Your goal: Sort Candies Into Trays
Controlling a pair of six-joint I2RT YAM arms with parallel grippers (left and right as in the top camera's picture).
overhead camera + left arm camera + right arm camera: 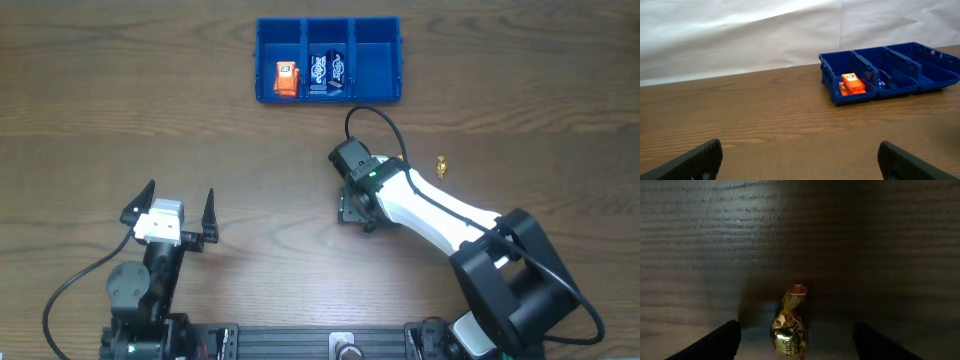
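Gold candy [789, 332] sits mid-table between the right gripper [799, 346]'s spread fingers. I'd centre up and pinch the fat body, not the twist. Blue tray [380, 95] waits at the far edge; left gripper [180, 195] is splayed wide too.

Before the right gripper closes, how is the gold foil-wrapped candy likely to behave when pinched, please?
The gold foil-wrapped candy looks small, so probably light. Its rounded body may roll or squirt sideways. Its twisted foil end likely crumples.
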